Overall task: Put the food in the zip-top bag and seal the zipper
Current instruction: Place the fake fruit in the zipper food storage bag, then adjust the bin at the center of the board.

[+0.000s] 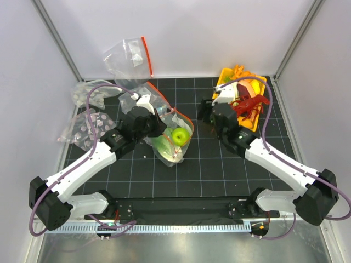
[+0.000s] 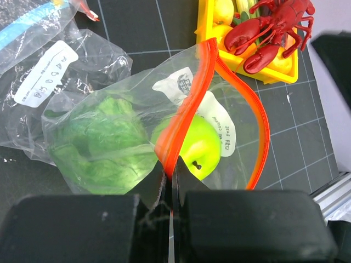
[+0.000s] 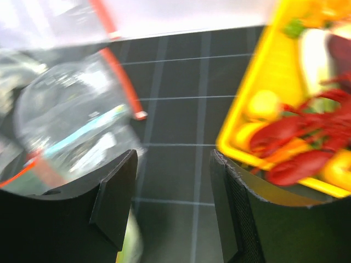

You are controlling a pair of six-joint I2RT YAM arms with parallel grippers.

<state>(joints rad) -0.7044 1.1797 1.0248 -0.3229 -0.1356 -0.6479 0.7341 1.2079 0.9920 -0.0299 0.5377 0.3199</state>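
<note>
At the far left of the dark gridded tabletop [image 1: 208, 164] lie two limp dotted bubble-like pouches [image 1: 88, 97], well apart from the work. Next come the left fingers [image 2: 189, 192], pressed together on the zipper [image 2: 189, 104], a narrow red-orange ribbed strip along the mouth of the clear, crinkly zip-top bag [image 2: 82, 93]. One lip is lifted while the other bows away, so the mouth gapes toward the right. Inside the bag sit a ruffled green plastic lettuce [image 2: 104, 142] and, touching it, a smooth round green fruit [image 2: 200, 145] in front of a white printed label [image 2: 219, 123]. Further right, the right fingers [image 3: 115, 197] are spread with nothing between them and hover above the tabletop just beside the rigid yellow tray [image 3: 236, 126]. The tray holds a glossy red toy lobster [image 3: 296, 137] lying over the rounded yellow pieces [image 3: 263, 104]. The step in hand looks like fetching one more piece of food. It will likely go best if the left pinch stays firm and high, since the thin film sags and slides easily. The right fingers should close across a yellow piece's broad middle, because hard, slick plastic can squirt out of a shallow grip, and they should stay clear of the lobster's claws
</note>
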